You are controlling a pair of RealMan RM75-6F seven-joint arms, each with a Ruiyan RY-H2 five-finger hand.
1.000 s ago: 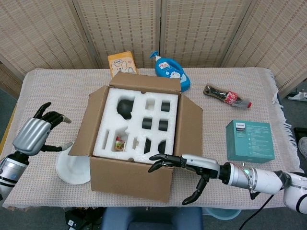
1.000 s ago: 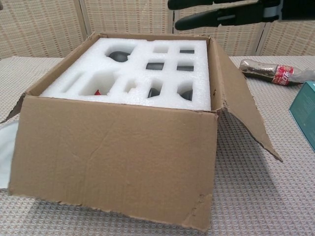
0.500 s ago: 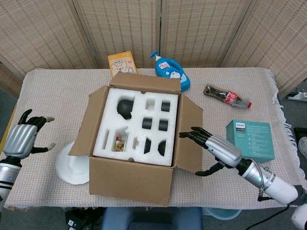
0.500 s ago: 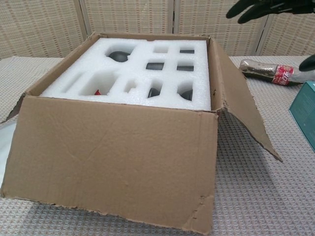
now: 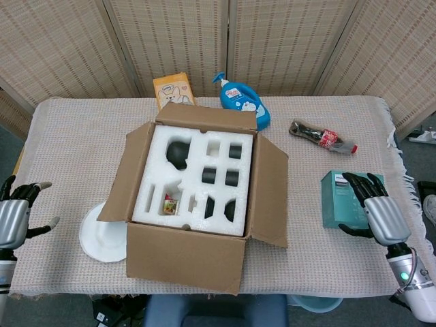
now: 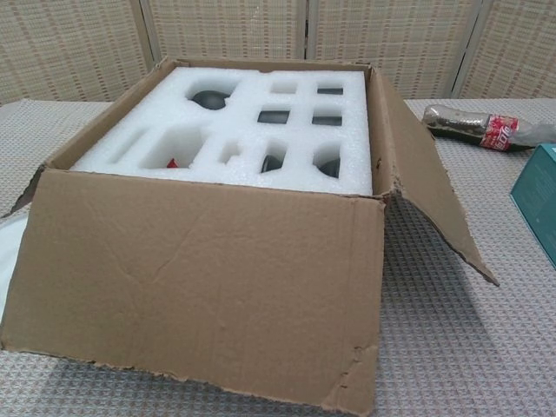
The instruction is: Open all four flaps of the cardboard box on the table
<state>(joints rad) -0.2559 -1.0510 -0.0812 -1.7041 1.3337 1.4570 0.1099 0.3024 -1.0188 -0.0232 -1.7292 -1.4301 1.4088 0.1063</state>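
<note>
The cardboard box (image 5: 184, 255) (image 6: 200, 295) stands mid-table with its flaps folded outward: front flap down, side flaps splayed, back flap up. White foam (image 5: 197, 178) (image 6: 243, 130) with dark cut-outs fills its top. My left hand (image 5: 15, 216) is at the table's left edge, fingers spread, holding nothing. Over the teal box at the right hangs my right hand (image 5: 377, 213), fingers apart and empty, well away from the cardboard box. Neither hand shows in the chest view.
A white plate (image 5: 99, 240) lies by the box's left side. Behind the box stand an orange carton (image 5: 172, 88) and a blue bottle (image 5: 243, 101). A cola bottle (image 5: 323, 137) (image 6: 473, 129) and a teal box (image 5: 338, 197) (image 6: 540, 195) lie to the right.
My right hand has drawn back from the box's front edge to the far right, over the teal box. My left hand has moved outward to the table's left edge. The front flap sticks out slightly farther.
</note>
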